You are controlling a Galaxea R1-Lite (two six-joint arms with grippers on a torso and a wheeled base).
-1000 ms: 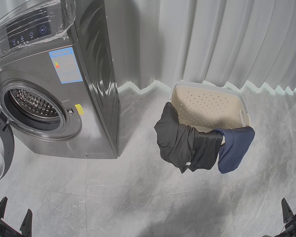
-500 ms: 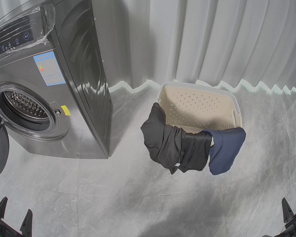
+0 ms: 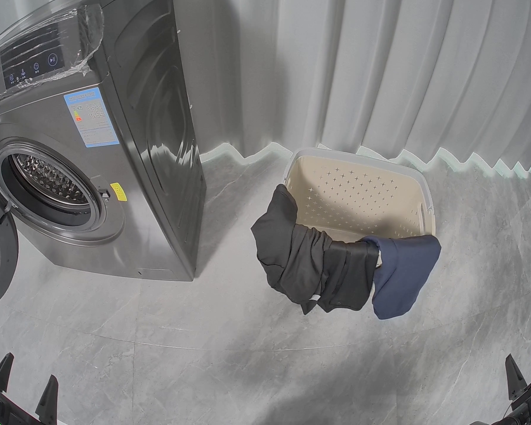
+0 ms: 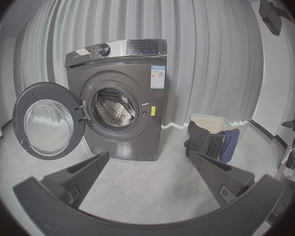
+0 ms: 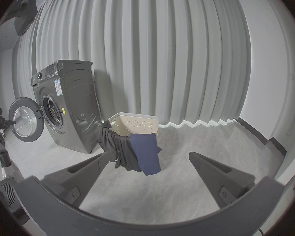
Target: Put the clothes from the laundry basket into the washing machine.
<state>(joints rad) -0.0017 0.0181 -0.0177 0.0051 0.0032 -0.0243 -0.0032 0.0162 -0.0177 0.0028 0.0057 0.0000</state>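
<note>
Grey floor point(image 3: 218, 326) is seen between both grippers and the basket point(image 3: 360, 159), right of centre in the head view, with the black garment point(image 3: 312, 261) and blue garment point(image 3: 404, 273) draped over its near rim. The right gripper point(image 3: 528, 361), lower right, is judged nearer than the left gripper point(image 3: 26, 379). Both sets of fingers are held wide and empty.

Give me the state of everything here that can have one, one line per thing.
Grey front-loading washing machine: drum looks empty.
Round glass-windowed washer door: swung wide open.
Cream perforated plastic laundry basket: upright, visible interior bare.
Black garment: draped over the basket's near rim.
Navy blue garment: draped over the rim beside it.
Left claw: open, empty.
Right claw: open, empty.
</note>
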